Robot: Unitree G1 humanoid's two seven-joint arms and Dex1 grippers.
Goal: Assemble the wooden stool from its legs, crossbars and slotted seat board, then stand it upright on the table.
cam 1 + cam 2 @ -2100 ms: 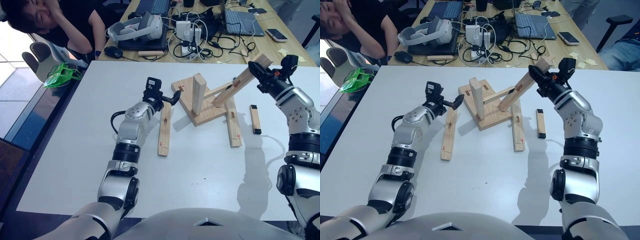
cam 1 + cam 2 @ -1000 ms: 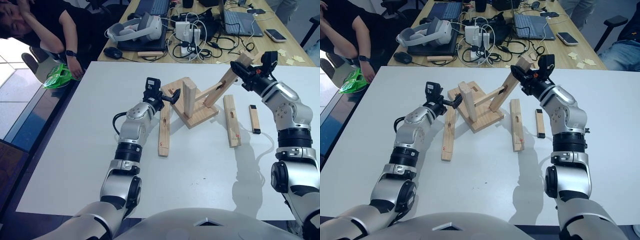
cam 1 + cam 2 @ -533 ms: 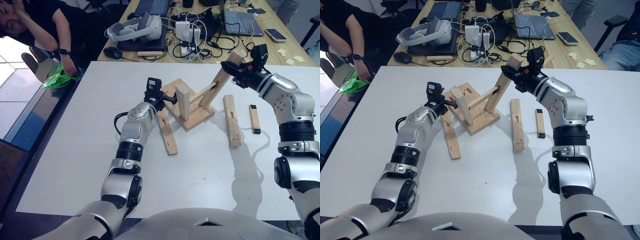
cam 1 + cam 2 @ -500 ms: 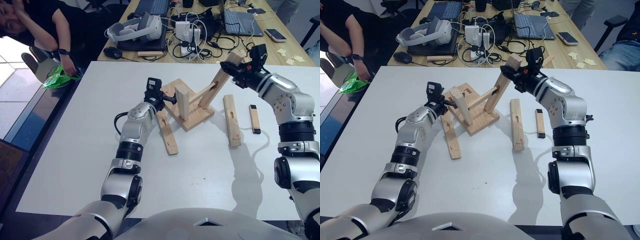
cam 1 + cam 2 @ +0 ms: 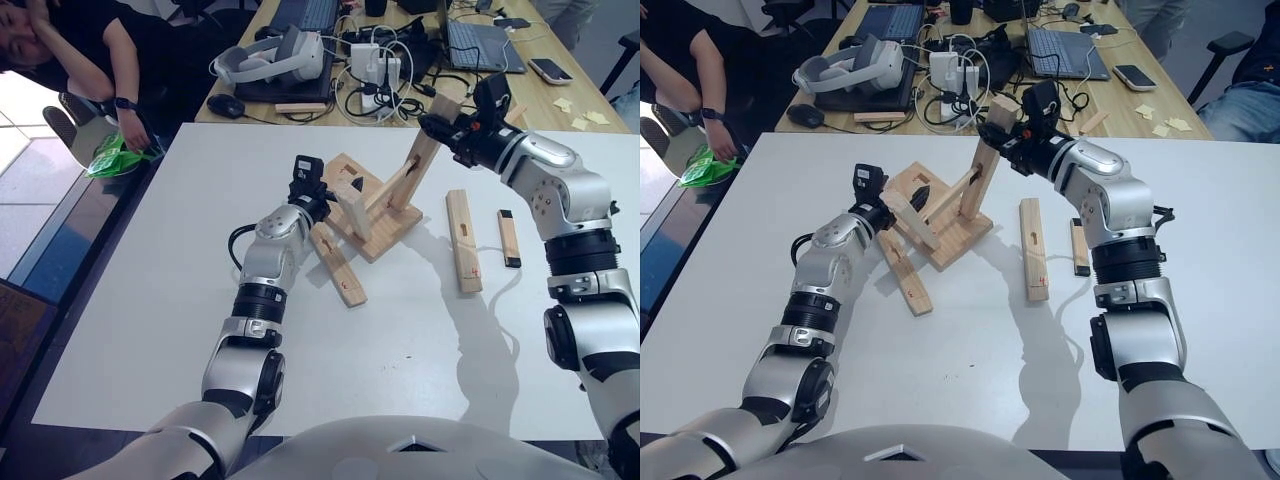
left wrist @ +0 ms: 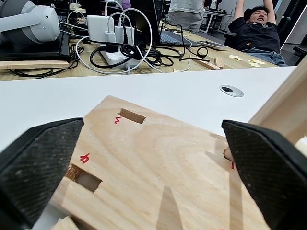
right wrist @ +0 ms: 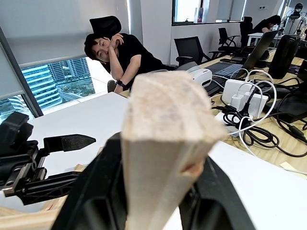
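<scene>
The slotted seat board (image 5: 378, 228) is tipped up on the white table, and a second leg (image 5: 352, 203) and a crossbar (image 5: 385, 186) are fitted to it. My right gripper (image 5: 452, 130) is shut on the top of a leg (image 5: 420, 158) that stands steeply in the board. The left gripper (image 5: 322, 193) is open at the board's left edge, with its spread fingers (image 6: 43, 158) above the board. One loose leg (image 5: 337, 265) lies slanted beside the left arm. Another (image 5: 464, 242) lies to the right, next to a short crossbar (image 5: 510, 238).
A wooden desk (image 5: 250, 108) behind the table carries a headset (image 5: 270, 52), a power strip with cables (image 5: 372, 75) and laptops. A green object (image 5: 118, 152) sits off the table's far left corner, near a seated person. Bare table stretches toward me.
My right gripper has swung left with the leg, standing it steeper and tipping the board up and leftward. The loose leg by the left gripper was pushed askew. The left gripper stayed put.
</scene>
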